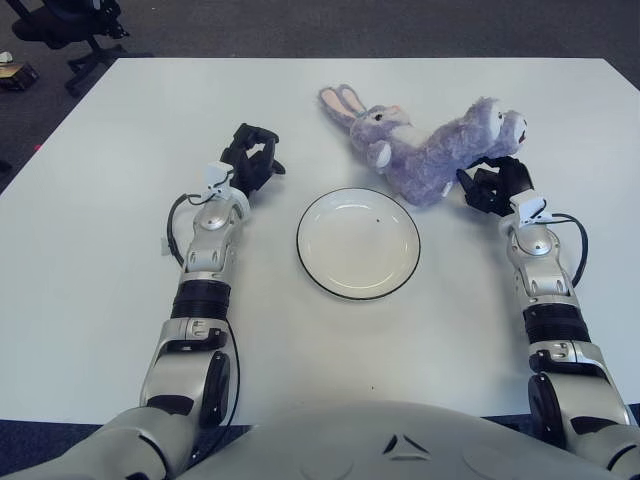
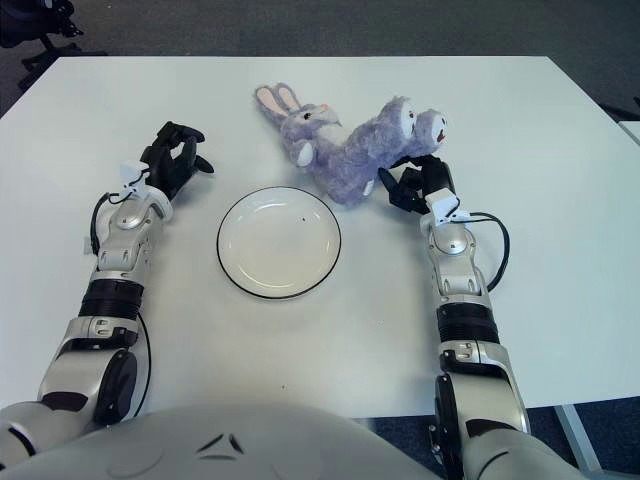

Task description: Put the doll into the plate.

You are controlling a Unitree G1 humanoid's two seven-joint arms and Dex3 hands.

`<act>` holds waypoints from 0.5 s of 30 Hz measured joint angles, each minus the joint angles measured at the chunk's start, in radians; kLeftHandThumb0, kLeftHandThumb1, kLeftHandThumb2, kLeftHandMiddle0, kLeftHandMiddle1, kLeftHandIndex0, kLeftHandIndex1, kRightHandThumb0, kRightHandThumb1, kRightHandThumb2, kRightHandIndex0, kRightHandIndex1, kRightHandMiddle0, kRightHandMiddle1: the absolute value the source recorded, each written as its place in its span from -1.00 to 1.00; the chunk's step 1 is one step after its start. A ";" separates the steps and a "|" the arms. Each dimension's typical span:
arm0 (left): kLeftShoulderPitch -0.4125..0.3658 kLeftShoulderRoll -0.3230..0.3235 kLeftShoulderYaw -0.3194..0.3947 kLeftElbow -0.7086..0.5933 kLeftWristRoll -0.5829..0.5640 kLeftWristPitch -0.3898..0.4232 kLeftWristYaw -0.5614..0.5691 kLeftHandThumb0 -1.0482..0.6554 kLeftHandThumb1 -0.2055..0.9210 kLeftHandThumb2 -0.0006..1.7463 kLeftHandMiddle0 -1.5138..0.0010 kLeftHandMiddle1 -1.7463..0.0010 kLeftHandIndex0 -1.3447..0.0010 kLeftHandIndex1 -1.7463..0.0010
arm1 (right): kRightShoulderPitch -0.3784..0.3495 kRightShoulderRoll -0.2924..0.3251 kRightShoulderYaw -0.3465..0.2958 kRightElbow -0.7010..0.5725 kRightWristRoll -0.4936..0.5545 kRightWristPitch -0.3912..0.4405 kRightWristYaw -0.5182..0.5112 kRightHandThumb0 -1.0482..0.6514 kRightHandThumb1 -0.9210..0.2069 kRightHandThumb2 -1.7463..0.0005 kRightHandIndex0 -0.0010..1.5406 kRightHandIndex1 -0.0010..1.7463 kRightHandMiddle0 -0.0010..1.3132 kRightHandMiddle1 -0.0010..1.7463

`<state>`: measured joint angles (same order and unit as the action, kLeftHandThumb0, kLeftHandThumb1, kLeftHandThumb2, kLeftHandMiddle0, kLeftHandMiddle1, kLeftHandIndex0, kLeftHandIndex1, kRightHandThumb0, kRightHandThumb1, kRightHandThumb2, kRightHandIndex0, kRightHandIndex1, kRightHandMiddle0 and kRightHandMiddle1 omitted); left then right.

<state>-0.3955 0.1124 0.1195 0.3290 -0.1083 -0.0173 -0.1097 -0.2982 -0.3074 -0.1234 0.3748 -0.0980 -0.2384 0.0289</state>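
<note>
The doll (image 1: 425,145) is a purple plush rabbit lying on its side on the white table, just behind and to the right of the plate. Its ears point left and its feet point right. The white plate (image 1: 358,243) with a dark rim sits at the table's middle and holds nothing. My right hand (image 1: 492,184) is up against the doll's rear end, under its feet, and touches the plush. My left hand (image 1: 250,157) shows to the left of the plate, fingers loosely relaxed and holding nothing.
The white table (image 1: 120,200) stretches wide on both sides of the plate. A black office chair (image 1: 70,25) stands on the dark carpet beyond the far left corner. A small object (image 1: 15,75) lies on the floor at the left edge.
</note>
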 measured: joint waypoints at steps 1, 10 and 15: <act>0.000 0.000 0.000 0.000 0.000 0.000 0.000 -0.18 1.00 -0.42 0.26 -1.00 0.69 -1.00 | 0.000 0.000 0.000 0.000 0.000 0.000 0.000 -0.22 -0.63 0.22 0.18 1.00 -0.32 0.83; 0.001 0.000 0.000 0.000 0.000 0.000 0.000 -0.18 1.00 -0.42 0.25 -1.00 0.69 -1.00 | 0.000 0.000 0.000 0.000 -0.001 0.000 0.000 -0.22 -0.63 0.21 0.18 1.00 -0.32 0.84; 0.001 0.000 0.000 0.000 0.000 0.000 0.000 -0.18 1.00 -0.42 0.25 -1.00 0.69 -1.00 | 0.000 0.000 0.000 0.000 -0.001 0.000 0.000 -0.22 -0.62 0.21 0.18 1.00 -0.32 0.84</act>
<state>-0.3947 0.1126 0.1195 0.3293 -0.1083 -0.0174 -0.1097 -0.2983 -0.3078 -0.1234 0.3748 -0.0992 -0.2384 0.0291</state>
